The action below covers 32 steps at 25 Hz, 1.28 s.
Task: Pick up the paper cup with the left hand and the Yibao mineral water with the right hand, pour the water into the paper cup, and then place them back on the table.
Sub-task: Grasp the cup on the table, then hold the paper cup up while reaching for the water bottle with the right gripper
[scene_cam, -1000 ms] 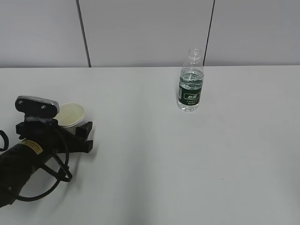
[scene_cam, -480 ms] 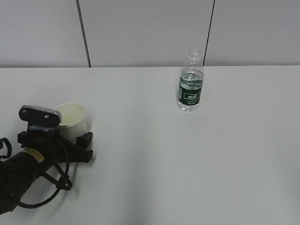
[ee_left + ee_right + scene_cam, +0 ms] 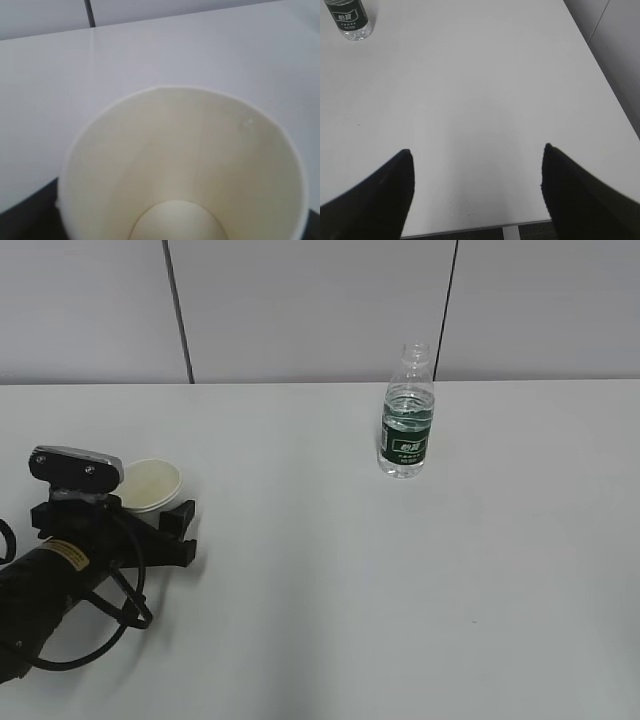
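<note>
The paper cup (image 3: pixel 152 485) sits where it did half a second ago, but then more of its side wall showed above the left hand (image 3: pixel 150 525), now only the rim and the pale inside peep over the camera block, much as a second back, so the arm seems to have dipped briefly and come back up, or tipped toward the camera; from this angle I can't say which. In the left wrist view the cup (image 3: pixel 182 170) fills the frame with its mouth up, empty and dry, and dark gripper parts show only at the bottom corners, so the jaws look set wide around its body and, I judge, hold it. That would make the cup's pick-up barely under way, with no pour yet. Well to the right of the cup and further back, the Yibao mineral water (image 3: pixel 407 425) stands upright and uncapped, untouched. The right hand (image 3: pixel 477 187) is out of the exterior view; its own camera shows two dark fingers spread apart over bare tabletop, nothing between them, the bottle far off at top left. The table (image 3: pixel 330 590) is plain white and matte; behind it runs a pale grey panelled wall (image 3: pixel 310 305) with two dark seams
</note>
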Tool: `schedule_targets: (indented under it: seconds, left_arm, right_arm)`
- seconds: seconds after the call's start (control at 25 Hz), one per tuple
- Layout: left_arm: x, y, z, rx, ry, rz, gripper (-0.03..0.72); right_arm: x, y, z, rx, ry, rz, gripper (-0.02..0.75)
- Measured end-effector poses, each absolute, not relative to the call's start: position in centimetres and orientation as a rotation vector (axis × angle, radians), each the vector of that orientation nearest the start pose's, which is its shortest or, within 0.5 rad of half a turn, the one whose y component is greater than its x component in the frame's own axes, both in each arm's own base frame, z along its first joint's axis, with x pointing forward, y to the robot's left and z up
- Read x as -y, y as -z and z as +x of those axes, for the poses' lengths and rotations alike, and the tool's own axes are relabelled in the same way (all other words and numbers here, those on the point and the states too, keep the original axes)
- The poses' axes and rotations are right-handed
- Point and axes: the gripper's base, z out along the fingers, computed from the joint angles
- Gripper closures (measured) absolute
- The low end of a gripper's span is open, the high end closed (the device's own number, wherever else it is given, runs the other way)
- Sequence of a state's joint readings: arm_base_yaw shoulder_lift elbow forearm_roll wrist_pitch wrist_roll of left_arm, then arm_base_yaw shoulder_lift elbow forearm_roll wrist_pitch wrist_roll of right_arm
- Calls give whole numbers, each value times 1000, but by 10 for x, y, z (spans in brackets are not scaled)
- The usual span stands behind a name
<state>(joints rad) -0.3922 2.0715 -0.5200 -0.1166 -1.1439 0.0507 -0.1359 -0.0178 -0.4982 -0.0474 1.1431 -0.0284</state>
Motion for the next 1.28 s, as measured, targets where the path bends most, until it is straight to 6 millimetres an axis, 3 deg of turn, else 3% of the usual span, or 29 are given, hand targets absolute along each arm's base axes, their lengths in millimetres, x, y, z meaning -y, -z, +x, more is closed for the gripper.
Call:
schedule_targets:
  seconds: [0.96, 1.28]
  left_arm:
    - [107, -69, 283, -1895, 161, 306, 129]
    - [107, -70, 283, -1893, 161, 306, 260]
  right_arm:
    - [2, -270, -11, -2110, 155, 119, 153]
    - [2, -270, -11, -2110, 155, 119, 153]
